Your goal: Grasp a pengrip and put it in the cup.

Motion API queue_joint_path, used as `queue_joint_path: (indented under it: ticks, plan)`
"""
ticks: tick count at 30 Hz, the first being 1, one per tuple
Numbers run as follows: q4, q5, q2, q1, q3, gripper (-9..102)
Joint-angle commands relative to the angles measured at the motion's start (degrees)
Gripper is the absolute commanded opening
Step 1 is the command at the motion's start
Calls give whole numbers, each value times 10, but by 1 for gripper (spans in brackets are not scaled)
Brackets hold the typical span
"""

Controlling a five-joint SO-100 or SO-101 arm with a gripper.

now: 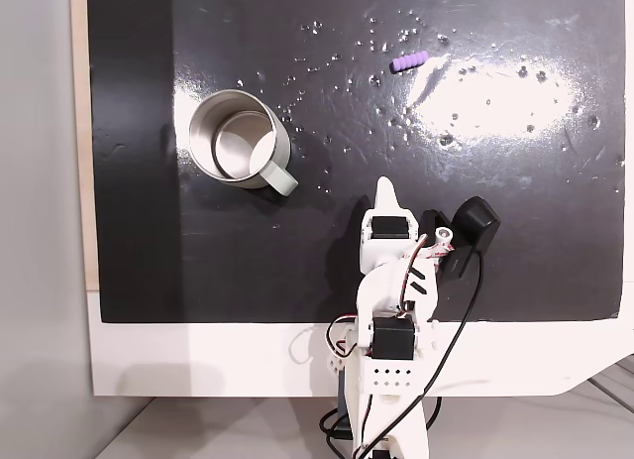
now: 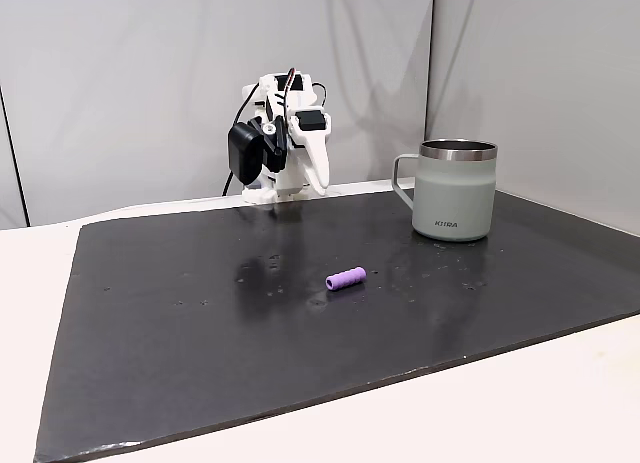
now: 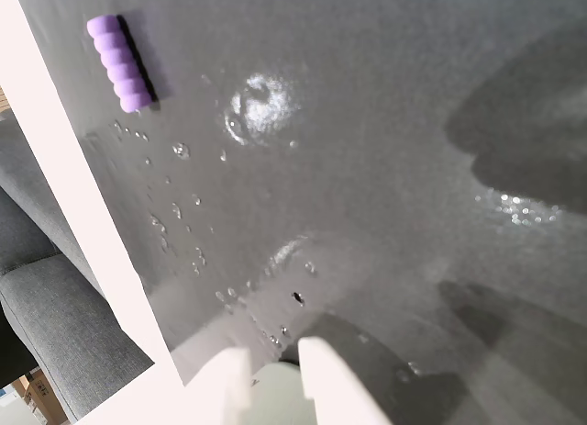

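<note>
2 loose things lie on the black mat (image 1: 297, 271): the pengrip (image 1: 408, 59) and the cup (image 1: 238, 137). In the fixed view from above, the pengrip lies on its side near the mat's far edge, right of centre, among small white specks (image 1: 327, 72) and beside a bright glare patch. The cup stands upright well to its left, open mouth up, its pale handle pointing toward the lower right. In the fixed view from the side, the pengrip (image 2: 346, 278) rests alone near the middle of the mat, well apart from the cup (image 2: 455, 191), which stands toward the back right. The white arm (image 1: 396, 281) is folded up at the mat's near edge, and its gripper (image 1: 386, 193) points toward the mat, well away from both things. In the wrist view, the 2 white fingertips of the gripper (image 3: 273, 361) stand a narrow gap apart with nothing between them, and the pengrip (image 3: 119, 62) lies at the upper left.
</note>
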Motion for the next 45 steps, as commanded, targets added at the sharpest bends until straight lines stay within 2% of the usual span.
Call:
queue_joint_path:
  ticks: [1,14,19,31,45]
  plan:
    - [-14,-39,6,-36,-5,0]
    - [-11,-37,6,-33,-8,0]
    - [37,-45,-17,-25,-101,0]
    - [77,-66,-410,24,-486,0]
    - [148,-96,-824,80,-846,0]
